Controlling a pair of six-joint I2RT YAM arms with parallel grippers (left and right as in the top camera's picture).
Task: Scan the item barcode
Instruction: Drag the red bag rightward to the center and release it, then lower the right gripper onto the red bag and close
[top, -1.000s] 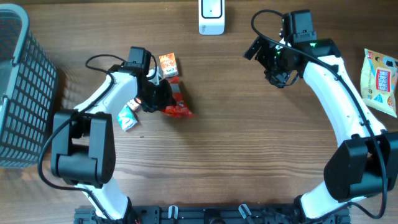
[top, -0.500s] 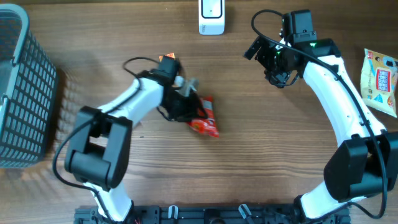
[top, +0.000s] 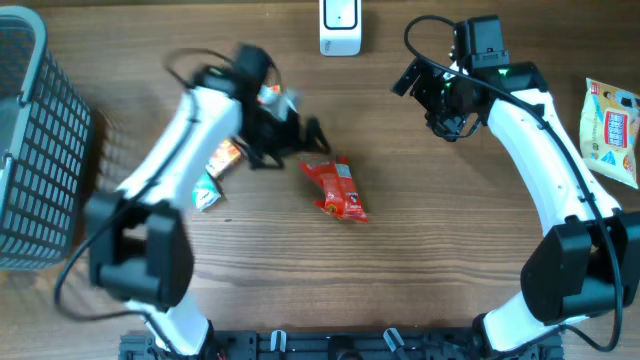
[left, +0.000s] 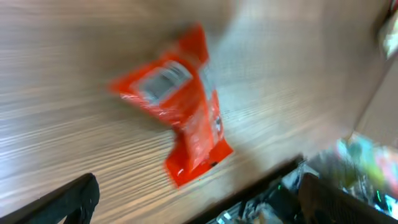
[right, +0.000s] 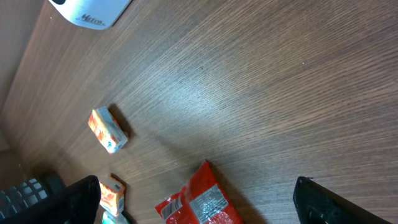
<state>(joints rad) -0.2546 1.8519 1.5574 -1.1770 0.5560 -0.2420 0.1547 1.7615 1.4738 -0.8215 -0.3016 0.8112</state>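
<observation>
My left gripper (top: 297, 135) is open and empty. Pouch (top: 336, 189) lies flat just beside it, long axis pointing at it. Right gripper (top: 447, 120) is open, farther off.

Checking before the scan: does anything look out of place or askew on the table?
The red packet lies loose and slanted on the table, in neither gripper: the left gripper stands open beside it, the right gripper open and apart. It is well away from the scanner at the far edge.
</observation>
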